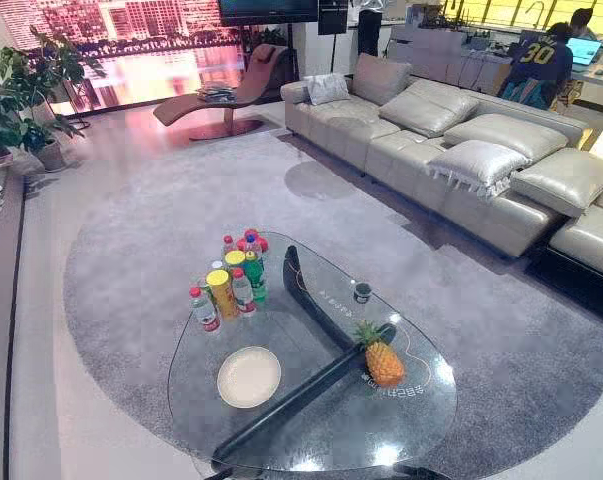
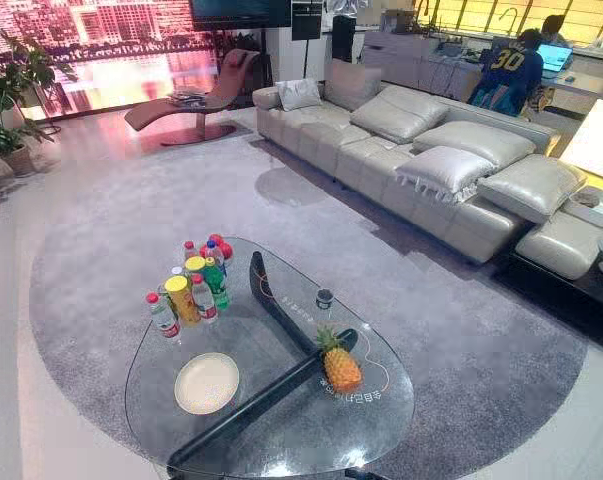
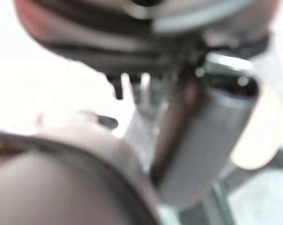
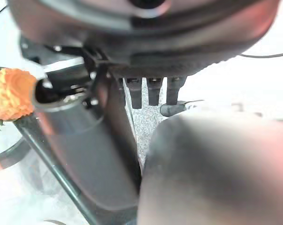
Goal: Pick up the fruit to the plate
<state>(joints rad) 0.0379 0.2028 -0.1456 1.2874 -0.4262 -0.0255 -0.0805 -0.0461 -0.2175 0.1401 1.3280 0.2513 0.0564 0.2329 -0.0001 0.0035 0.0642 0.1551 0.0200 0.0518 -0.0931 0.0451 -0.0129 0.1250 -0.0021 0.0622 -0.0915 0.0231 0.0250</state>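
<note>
One wide grey rug (image 1: 131, 270) covers most of the floor I'm looking down on, with a long pale leather sofa (image 1: 461, 150) along its far right edge and a brown chaise longue (image 1: 221, 100) beyond it. Closer to me sits the glass bench (image 1: 186, 385), rounded in outline, on a dark forked base (image 1: 311, 385). A person (image 1: 541, 60) is at a counter behind the sofa, back turned to me. On the bench's far left side a cluster of bottles (image 1: 231, 285) stands upright, packed close together. The pineapple (image 1: 383, 362) lies on its side on the right part of the bench, its leaves pointing away from me. The cream plate (image 1: 249, 377) lies bare on the near left part, well apart from the fruit, with an arm of the base between them. My right hand (image 4: 146, 37) hangs with straight fingers (image 4: 153, 91), holding nothing, the pineapple off to its side. My left hand (image 3: 132, 28) is blurred, but open. A small dark cup (image 1: 362, 292) stands beyond the pineapple
</note>
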